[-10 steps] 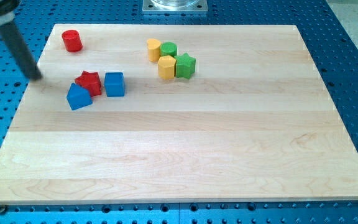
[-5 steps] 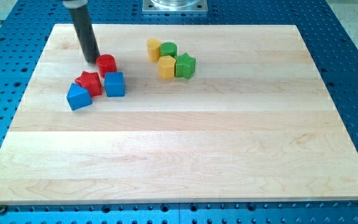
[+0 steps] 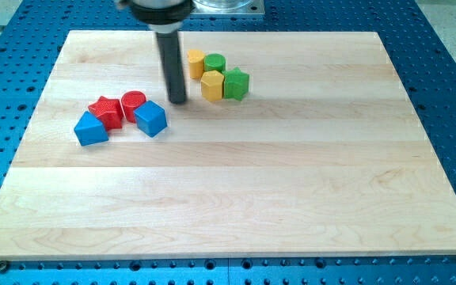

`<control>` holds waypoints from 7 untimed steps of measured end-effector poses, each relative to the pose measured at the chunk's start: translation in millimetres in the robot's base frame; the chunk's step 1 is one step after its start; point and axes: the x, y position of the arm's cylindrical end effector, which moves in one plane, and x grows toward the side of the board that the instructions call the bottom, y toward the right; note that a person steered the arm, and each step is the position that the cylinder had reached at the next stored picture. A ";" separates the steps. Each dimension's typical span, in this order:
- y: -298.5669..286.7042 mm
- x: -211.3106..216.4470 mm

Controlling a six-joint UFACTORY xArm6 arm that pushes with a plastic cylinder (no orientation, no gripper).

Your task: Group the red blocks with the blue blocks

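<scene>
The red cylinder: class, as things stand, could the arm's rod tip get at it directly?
Probably yes. My tip stands just to the view's right of the red cylinder, with bare board between them; the blue cube sits lower, off that line.

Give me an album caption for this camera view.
Red blocks huddle with blue blocks; my tip stands just right of them.

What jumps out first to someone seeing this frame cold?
The dark rod, dropping in from the view's top, with my tip on the board between two block clusters. At its left, the red cylinder, red star, blue cube and blue wedge-like block are packed together. At its right are two yellow blocks and two green ones.
</scene>
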 end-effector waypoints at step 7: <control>16.1 30.6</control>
